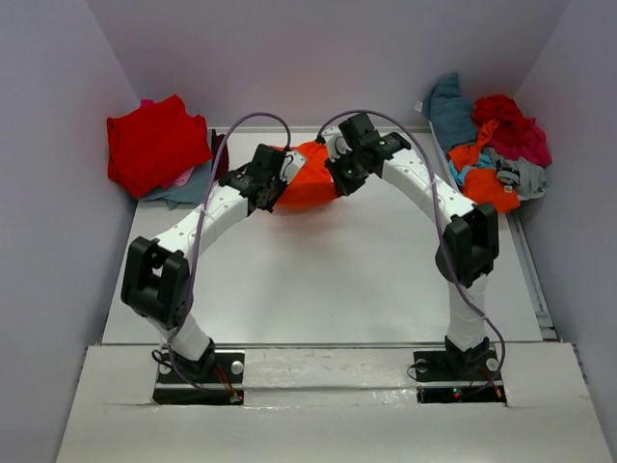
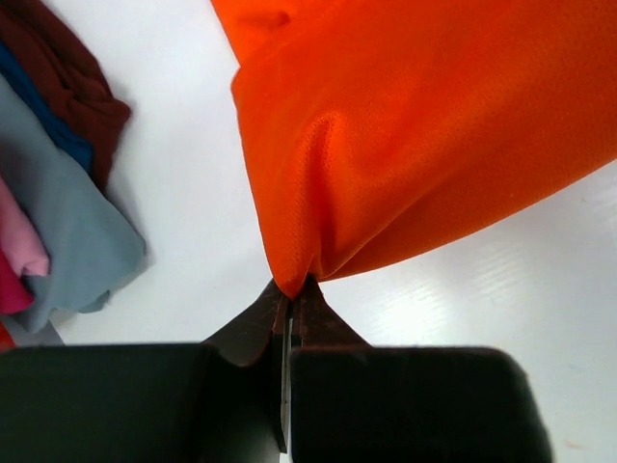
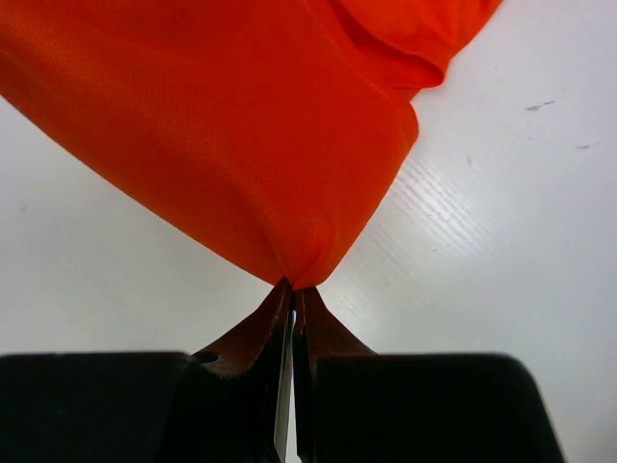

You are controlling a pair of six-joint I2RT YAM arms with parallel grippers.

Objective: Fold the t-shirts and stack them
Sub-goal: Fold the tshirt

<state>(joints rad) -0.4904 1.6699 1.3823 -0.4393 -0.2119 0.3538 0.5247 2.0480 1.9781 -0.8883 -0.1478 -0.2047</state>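
Observation:
A bright orange t-shirt (image 1: pixel 310 179) hangs bunched between my two grippers at the far middle of the table. My left gripper (image 1: pixel 280 188) is shut on one pinched corner of it (image 2: pixel 289 280); the orange cloth (image 2: pixel 415 125) spreads up and right from there. My right gripper (image 1: pixel 339 174) is shut on another corner (image 3: pixel 294 280), with the orange cloth (image 3: pixel 222 116) fanning out above. A stack of folded t-shirts with a red one on top (image 1: pixel 149 145) lies at the far left. A heap of unfolded t-shirts (image 1: pixel 492 145) lies at the far right.
The left stack's grey, pink and dark red edges (image 2: pixel 58 193) lie just left of the left gripper. White table (image 1: pixel 318 280) stretches toward the arm bases. Grey walls close in on the left, right and back.

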